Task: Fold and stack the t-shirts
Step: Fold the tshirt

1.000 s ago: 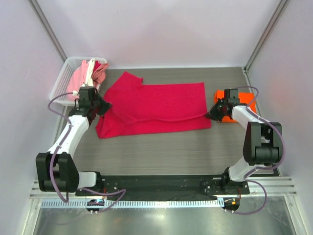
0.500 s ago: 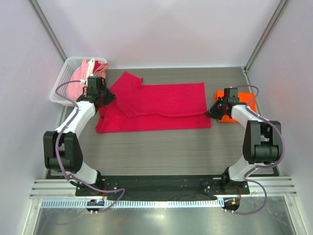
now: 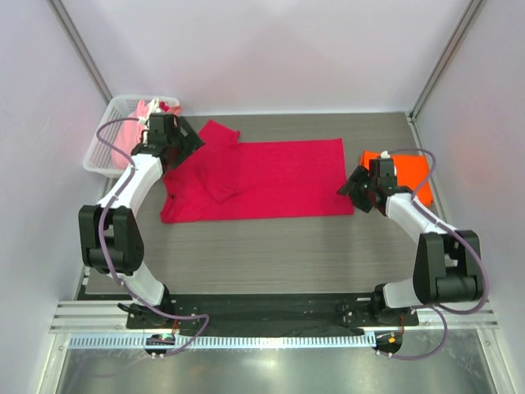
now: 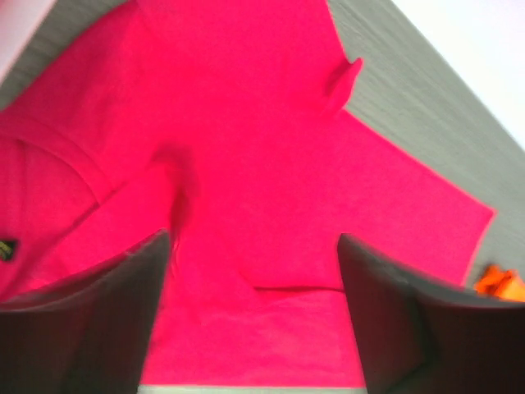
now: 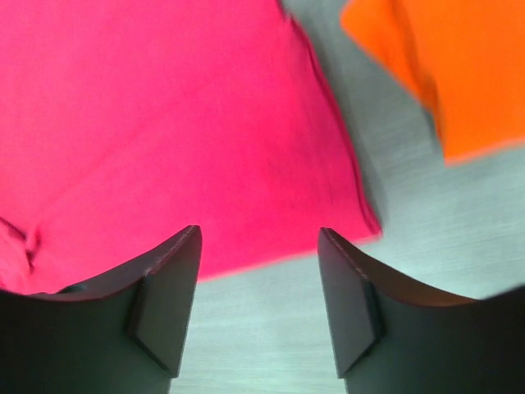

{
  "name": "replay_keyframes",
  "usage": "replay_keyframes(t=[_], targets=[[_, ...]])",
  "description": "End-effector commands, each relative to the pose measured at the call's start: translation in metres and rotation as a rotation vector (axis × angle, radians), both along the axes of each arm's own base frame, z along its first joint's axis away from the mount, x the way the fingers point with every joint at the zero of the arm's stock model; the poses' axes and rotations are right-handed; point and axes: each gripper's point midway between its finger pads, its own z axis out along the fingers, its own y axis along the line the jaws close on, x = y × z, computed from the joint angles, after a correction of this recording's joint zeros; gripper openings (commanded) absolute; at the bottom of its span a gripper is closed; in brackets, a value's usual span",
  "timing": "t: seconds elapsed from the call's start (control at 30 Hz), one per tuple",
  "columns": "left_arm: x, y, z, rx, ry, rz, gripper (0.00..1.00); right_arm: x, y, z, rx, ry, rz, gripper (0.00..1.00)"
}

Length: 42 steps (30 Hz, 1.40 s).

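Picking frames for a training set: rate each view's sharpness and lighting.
Top external: sharp, evenly lit, with glare on the metal strip at the near edge. Left wrist: soft throughout, dark blurred fingers, upper right corner blown out white. Right wrist: orange t-shirt edges smeared, crimson t-shirt soft too.

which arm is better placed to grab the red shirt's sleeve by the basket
Left: the left end effector, open, sits beside that sleeve; the right end effector is at the opposite corner of the shirt.

We see a crimson shirt with a dark label, an orange shirt, a grey streaked table, a white basket.
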Motion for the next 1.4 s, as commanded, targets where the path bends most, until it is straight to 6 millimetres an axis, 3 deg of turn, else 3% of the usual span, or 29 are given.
replay_keyframes(t=[0.0,0.07,0.13,0.17,0.2,0.3,0.33,0.4,0.43,0.5,0.53,0.6,0.67,0.77,0.8,0.9,1.13,1.37], targets=[[-0.008,-0.001,0.031,0.020,-0.062,-0.029,0.90,-0.019,-0.007,-0.006,-0.033,-0.027,-0.060,0.63],[-0.016,-0.004,0.043,0.022,-0.090,-0.035,0.93,-0.025,-0.008,-0.008,-0.010,-0.039,-0.102,0.58],[-0.029,-0.009,0.039,0.026,-0.077,-0.033,0.93,-0.031,-0.007,-0.014,0.028,-0.057,-0.151,0.52],[-0.039,-0.009,0.050,0.021,-0.101,-0.028,0.93,-0.033,-0.007,-0.016,0.041,-0.065,-0.163,0.52],[-0.051,-0.010,0.035,0.014,-0.067,-0.018,0.94,-0.035,-0.006,-0.022,0.057,-0.074,-0.179,0.53],[-0.075,-0.001,0.039,-0.021,-0.090,0.053,1.00,-0.032,-0.014,-0.026,0.059,-0.091,-0.255,0.56],[-0.087,0.001,0.020,-0.036,-0.052,0.078,1.00,-0.031,-0.014,-0.026,0.060,-0.089,-0.260,0.56],[-0.103,0.008,0.022,-0.059,-0.072,0.123,0.99,-0.026,-0.014,-0.026,0.065,-0.085,-0.274,0.56],[-0.113,0.011,0.005,-0.086,-0.038,0.160,1.00,-0.024,-0.015,-0.026,0.066,-0.081,-0.282,0.56],[-0.126,0.020,0.006,-0.132,-0.056,0.212,1.00,-0.019,-0.014,-0.032,0.068,-0.054,-0.289,0.56],[-0.137,0.024,-0.013,-0.146,-0.022,0.239,1.00,-0.018,-0.014,-0.036,0.067,-0.039,-0.293,0.54],[-0.143,0.034,-0.019,-0.207,-0.031,0.313,0.98,-0.014,-0.013,-0.041,0.064,-0.011,-0.290,0.51],[-0.156,0.039,-0.035,-0.247,-0.020,0.361,0.94,-0.012,-0.014,-0.042,0.060,-0.004,-0.295,0.45],[-0.170,0.047,-0.054,-0.238,0.004,0.412,0.90,-0.009,-0.017,-0.045,0.054,-0.003,-0.318,0.25],[-0.172,0.048,-0.058,-0.240,0.008,0.424,0.89,-0.010,-0.017,-0.049,0.053,0.010,-0.316,0.12],[-0.180,0.049,-0.068,-0.235,0.018,0.434,0.87,-0.013,-0.018,-0.052,0.044,0.022,-0.312,0.01],[-0.193,0.056,-0.082,-0.228,0.008,0.474,0.82,-0.018,-0.025,-0.038,-0.004,-0.025,-0.301,0.01],[-0.186,0.054,-0.100,-0.290,-0.028,0.510,0.70,-0.019,-0.022,-0.039,0.010,-0.044,-0.274,0.01]])
